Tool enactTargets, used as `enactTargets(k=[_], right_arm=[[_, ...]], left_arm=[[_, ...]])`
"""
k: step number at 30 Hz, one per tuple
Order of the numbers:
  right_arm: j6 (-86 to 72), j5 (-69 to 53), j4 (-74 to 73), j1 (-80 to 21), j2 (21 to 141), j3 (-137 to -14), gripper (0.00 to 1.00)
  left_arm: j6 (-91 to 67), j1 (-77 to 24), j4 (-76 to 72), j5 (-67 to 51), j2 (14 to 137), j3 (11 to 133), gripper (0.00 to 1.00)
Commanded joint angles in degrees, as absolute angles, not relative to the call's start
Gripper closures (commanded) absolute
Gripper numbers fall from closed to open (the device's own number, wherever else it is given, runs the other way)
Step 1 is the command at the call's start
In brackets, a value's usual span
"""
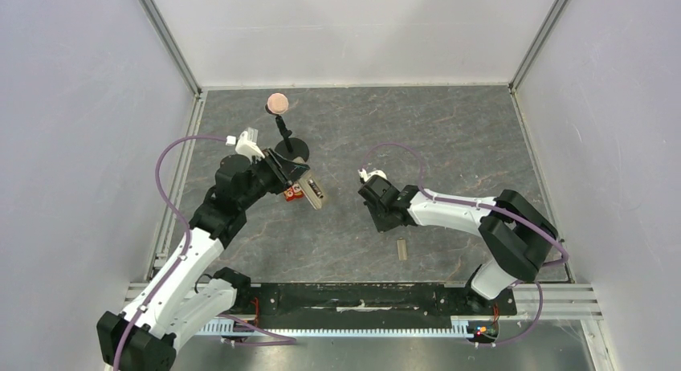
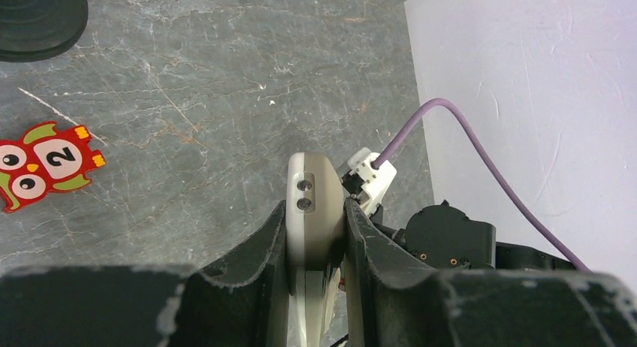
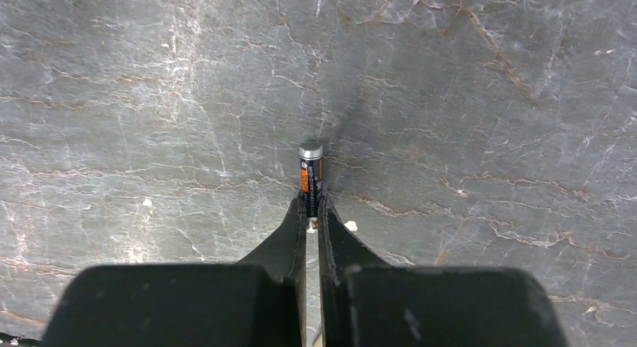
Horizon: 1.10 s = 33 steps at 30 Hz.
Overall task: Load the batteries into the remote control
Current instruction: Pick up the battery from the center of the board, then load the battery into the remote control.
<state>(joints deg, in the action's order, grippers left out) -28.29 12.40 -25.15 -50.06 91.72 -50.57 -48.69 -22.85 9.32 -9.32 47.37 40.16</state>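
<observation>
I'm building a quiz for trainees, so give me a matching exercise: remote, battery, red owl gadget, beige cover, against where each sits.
1 remote control
2 battery
3 red owl gadget
4 beige cover

A on the table by the right arm
B clamped in the left claw
C on the table near the black stand
D pinched in the right claw

Pairs: 1-B, 2-D, 3-C, 4-A

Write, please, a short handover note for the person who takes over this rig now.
Left gripper: shut on the slim white remote control.
Right gripper: shut on one small dark cylindrical battery with a silver end.
Flat beige cover: off, lying on the grey table, nearer the right gripper.
Second battery: already loaded in the remote's open compartment.
Left: insert the held battery, then probably close the cover.
</observation>
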Motion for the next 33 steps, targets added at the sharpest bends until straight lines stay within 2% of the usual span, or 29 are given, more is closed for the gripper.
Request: enactTargets(k=[1, 5, 11, 21, 27, 33], right_arm=[[-28.9, 12.5, -25.1, -50.2, 89.9, -52.6, 1.00], [-29.9, 12.7, -26.3, -50.2, 86.5, -54.8, 1.00], [-30.4, 6.9, -26.8, -50.2, 80.0, -59.9, 1.00], [-32.1, -6.1, -29.0, -50.2, 72.0, -72.2, 1.00], [-35.0, -9.4, -36.2, -50.2, 72.7, -77.0, 1.00], [-35.7, -6.1, -42.1, -50.2, 72.8, -78.4, 1.00]], left_arm=[[-48.7, -22.5, 6.2, -11.3, 48.3, 40.9, 0.98], [-48.8, -22.5, 6.0, -13.1, 49.3, 41.4, 0.98], [-49.2, -22.6, 2.3, -18.0, 53.2, 40.4, 0.98], [-60.1, -23.2, -22.6, -34.4, 64.0, 37.5, 0.98], [-64.8, -25.4, -36.5, -37.3, 69.6, 37.2, 0.98], [-63.9, -29.3, -45.1, -36.4, 73.9, 36.1, 0.98]])
